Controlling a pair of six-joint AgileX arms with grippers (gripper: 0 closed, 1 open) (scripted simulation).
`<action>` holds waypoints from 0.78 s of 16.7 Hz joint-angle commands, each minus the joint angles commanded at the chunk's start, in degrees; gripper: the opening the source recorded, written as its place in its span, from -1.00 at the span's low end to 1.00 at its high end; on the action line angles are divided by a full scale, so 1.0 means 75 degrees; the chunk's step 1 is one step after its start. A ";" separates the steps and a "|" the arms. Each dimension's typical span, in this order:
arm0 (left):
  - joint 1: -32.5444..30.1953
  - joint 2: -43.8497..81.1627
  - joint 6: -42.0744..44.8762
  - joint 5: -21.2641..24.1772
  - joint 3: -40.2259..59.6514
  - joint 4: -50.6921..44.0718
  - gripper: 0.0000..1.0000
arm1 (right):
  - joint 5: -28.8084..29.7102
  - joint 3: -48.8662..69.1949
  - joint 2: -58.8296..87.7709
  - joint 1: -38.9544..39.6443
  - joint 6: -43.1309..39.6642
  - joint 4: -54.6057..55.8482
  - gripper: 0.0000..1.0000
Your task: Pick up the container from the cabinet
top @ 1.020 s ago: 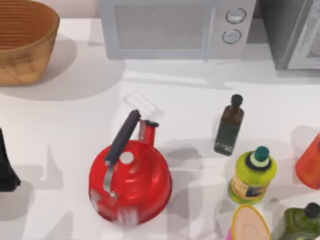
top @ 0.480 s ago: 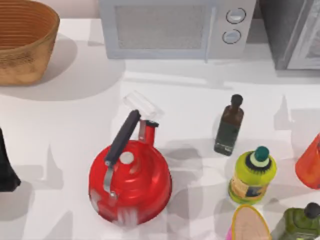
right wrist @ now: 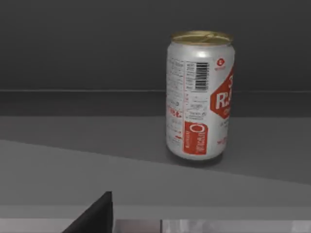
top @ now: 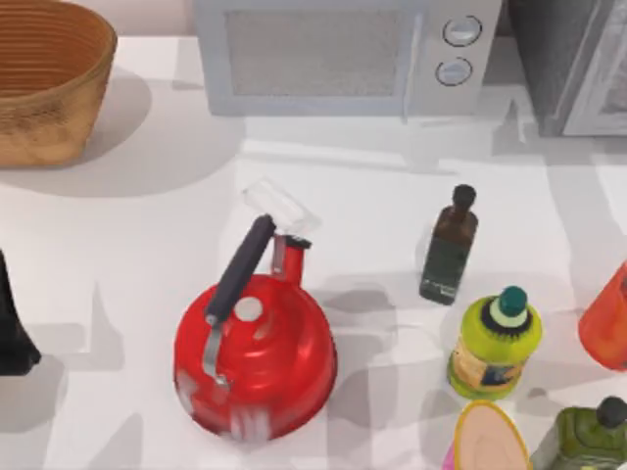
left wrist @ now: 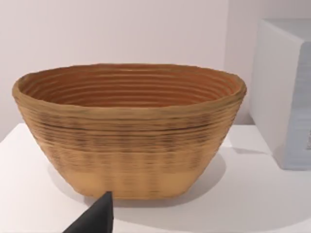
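Can: point(right wrist: 200, 94) upright on the cabinet's point(right wrist: 97, 145) dark shelf, seen from the right wrist; bare shelf around it, back wall behind.
Right gripper: a dark finger tip point(right wrist: 95, 216) shows low in the right wrist view, well short of the can; cannot tell how far open, nothing seen in it.
Left arm: point(top: 12, 328) parked at the table's left edge; its wrist faces the basket point(left wrist: 129, 131); opening cannot be told.
Table: point(top: 127, 245) open white room left of centre.
Middle: red kettle point(top: 257, 357).
Right side: crowded, with dark bottle point(top: 449, 247), green bottle point(top: 496, 343), orange item point(top: 607, 318) at the edge.
Back edge: microwave point(top: 343, 54), grey cabinet corner beside it.
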 joint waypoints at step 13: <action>0.0000 0.0000 0.0000 0.0000 0.0000 0.0000 1.00 | 0.0161 0.1429 0.1208 0.0104 0.0002 -0.0076 1.00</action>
